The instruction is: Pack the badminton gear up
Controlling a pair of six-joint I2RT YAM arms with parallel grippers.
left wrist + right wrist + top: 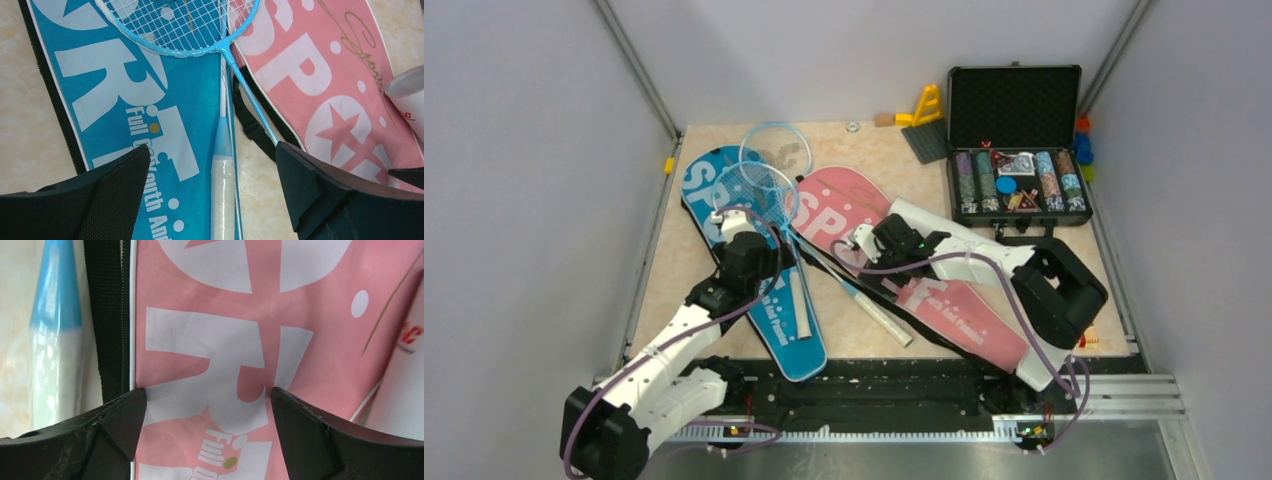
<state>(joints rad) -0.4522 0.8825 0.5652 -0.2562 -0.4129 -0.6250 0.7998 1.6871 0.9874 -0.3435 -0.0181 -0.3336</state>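
On the desk [864,140], the left pincer [212,172] hangs spread wide over the blue cover [100,75], where a racket [222,192] lies. Rightward, the right pincer [207,420] gapes, empty, above the pink cover [200,340].

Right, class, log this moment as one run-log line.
left hand: open, over racket on blue cover | right hand: open, over pink cover | held: nothing
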